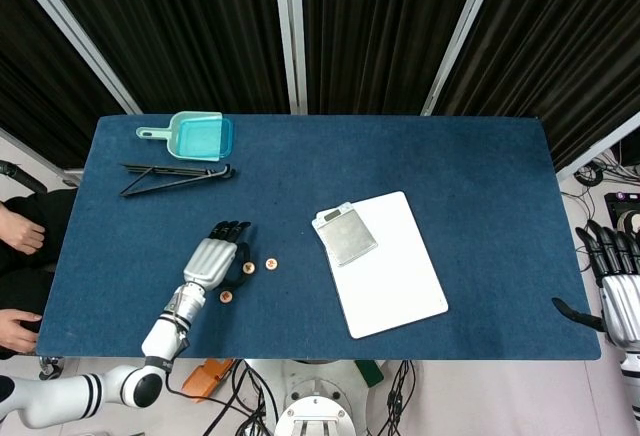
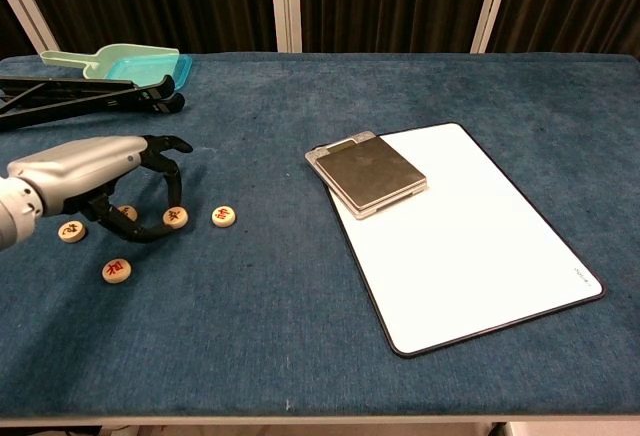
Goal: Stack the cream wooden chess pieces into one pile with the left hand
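Note:
Several cream wooden chess pieces lie at the table's front left. My left hand (image 2: 95, 171) arches over them and pinches one piece (image 2: 175, 217) between thumb and a fingertip, down at the cloth. Another piece (image 2: 223, 215) lies just right of it. One piece (image 2: 125, 213) sits under the palm, one (image 2: 72, 230) left of the hand, and one (image 2: 117, 270) nearer the front edge. In the head view the left hand (image 1: 211, 260) covers part of the group; the held piece (image 1: 248, 267) and its right neighbour (image 1: 271, 263) show. My right hand (image 1: 617, 284) hangs off the table's right edge, fingers spread, holding nothing.
A white board (image 2: 470, 236) with a grey flat device (image 2: 368, 172) on its far corner lies right of centre. A teal scoop (image 2: 118, 61) and a black folded tool (image 2: 85, 96) lie at the back left. A person's hands (image 1: 20, 231) show at the left edge.

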### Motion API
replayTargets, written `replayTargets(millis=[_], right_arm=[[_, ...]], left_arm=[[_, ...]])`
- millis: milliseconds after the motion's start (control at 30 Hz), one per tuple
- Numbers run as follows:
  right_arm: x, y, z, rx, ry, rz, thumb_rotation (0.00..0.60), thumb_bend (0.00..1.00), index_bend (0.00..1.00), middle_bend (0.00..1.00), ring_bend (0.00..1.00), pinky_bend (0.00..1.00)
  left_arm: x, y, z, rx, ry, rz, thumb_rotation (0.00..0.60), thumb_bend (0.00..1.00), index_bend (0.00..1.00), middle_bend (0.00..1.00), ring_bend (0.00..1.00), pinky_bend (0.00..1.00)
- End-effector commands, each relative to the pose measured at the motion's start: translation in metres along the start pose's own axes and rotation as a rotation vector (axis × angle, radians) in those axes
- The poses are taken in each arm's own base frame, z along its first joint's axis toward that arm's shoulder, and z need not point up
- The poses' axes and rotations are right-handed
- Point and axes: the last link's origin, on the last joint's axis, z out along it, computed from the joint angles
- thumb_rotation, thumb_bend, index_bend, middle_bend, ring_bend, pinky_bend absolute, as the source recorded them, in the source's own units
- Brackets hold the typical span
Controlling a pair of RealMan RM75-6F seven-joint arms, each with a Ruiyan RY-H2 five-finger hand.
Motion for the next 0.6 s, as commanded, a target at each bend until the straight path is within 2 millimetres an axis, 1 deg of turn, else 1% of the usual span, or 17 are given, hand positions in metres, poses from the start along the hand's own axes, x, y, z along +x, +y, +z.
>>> replayTargets(millis=[33,300,600], right_arm=[[0.0,0.0,0.0,0.0,-0.001,0.0,0.6,0.19,0.0,0.04,0.0,0.05],[0.001,0.005,-0.002,-0.014,0.001,0.003,0.6,0.19,0.0,0.04,0.0,0.05],[0.0,0.01,-0.004,-0.021,0.001,0.006,0.6,0.19,0.0,0.04,0.0,0.05]], left_arm=[[0.005,0.008,0.005,-0.014,0.002,-0.001,0.6,0.36,0.52,0.06,0.0,0.0],[0.008,0.028,0.019,-0.026,-0.027,0.003,0.6,0.35,0.52,0.06,0.0,0.0],[0.007,0.035,0.025,-0.012,-0.043,0.012,0.6,0.35,0.52,0.06,0.0,0.0]])
